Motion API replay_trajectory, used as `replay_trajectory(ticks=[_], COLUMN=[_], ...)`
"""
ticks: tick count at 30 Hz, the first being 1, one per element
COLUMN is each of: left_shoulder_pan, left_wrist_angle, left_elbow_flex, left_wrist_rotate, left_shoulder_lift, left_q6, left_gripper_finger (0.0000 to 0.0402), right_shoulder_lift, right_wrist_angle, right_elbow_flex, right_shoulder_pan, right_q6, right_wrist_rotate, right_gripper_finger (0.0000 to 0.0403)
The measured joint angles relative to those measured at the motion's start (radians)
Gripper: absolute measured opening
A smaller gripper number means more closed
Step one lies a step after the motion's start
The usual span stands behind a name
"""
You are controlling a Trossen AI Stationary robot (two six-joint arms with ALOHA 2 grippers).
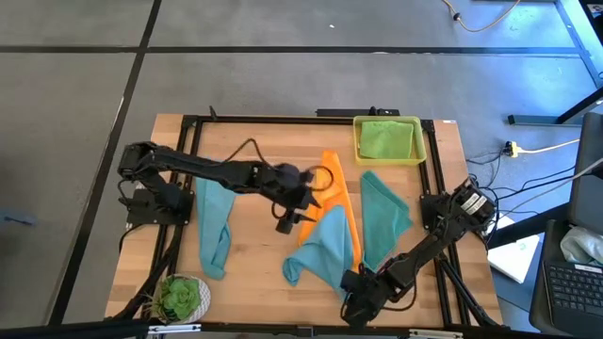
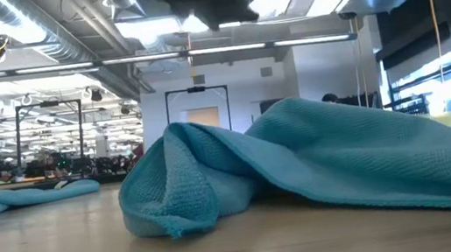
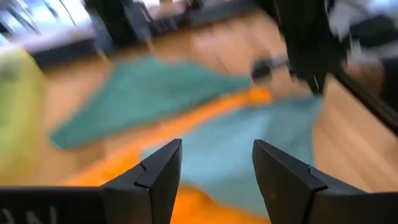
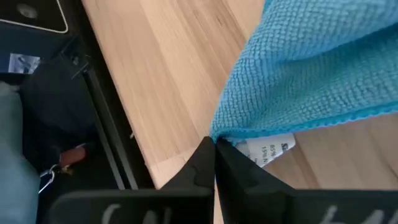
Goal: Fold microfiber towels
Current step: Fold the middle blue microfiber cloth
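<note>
The light blue towel [image 1: 323,247] lies bunched near the table's [image 1: 250,273] front edge, its tagged corner pinched in the right gripper [image 4: 214,146], likely to spread it. The left gripper [image 1: 287,218], jaws part open, hovers mid-table beside the orange towel [image 1: 339,193], ready to grasp.

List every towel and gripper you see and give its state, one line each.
Left blue towel: crumpled in a long strip, untouched.
Middle blue towel: bunched, corner pinched by the right gripper.
Orange towel: long strip, partly under the middle blue towel.
Teal towel: loosely folded, flat.
Green towel: lying in the yellow tray.
Left gripper: open, above the orange towel.
Right gripper: shut on the towel corner.
</note>
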Motion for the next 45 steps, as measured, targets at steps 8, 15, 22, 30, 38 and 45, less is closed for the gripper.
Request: replay_trajectory(ticks=[8,15,22,30,38,45], left_shoulder_pan=[-0.097,-0.218,-0.337,-0.436,-0.511,-0.584], left_wrist_angle=[-0.297,-0.312,-0.248,-0.278,-0.402,-0.5], left_elbow_flex=[0.01,-0.067,-0.096,-0.097,-0.098,-0.098], left_wrist_rotate=[0.018,0.023,-0.076,-0.359,-0.363,-0.463], left_shoulder_lift=[0.05,0.05,0.05,0.05,0.035,-0.001], left_q6=[-0.008,-0.166,-0.238,-0.264,-0.39,-0.447], left_gripper_finger=[0.019,0.019,0.019,0.019,0.019,0.019], right_shoulder_lift=[-0.05,-0.094,-0.218,-0.396,-0.398,-0.297], right_wrist_angle=[-0.092,-0.233,-0.461,-0.405,0.019,0.421], right_elbow_flex=[-0.006,-0.007,-0.006,-0.004,-0.003,0.007], right_shoulder_pan=[0.044,0.027,0.026,-0.033,-0.355,-0.668], right_q6=[0.008,-0.007,0.045,-0.272,-0.792,-1.086], right_wrist_rotate=[0.084,0.111,0.194,0.573,0.411,0.121], right_gripper_finger=[0.0004,0.0004,0.0004,0.0004,0.0004,0.0004])
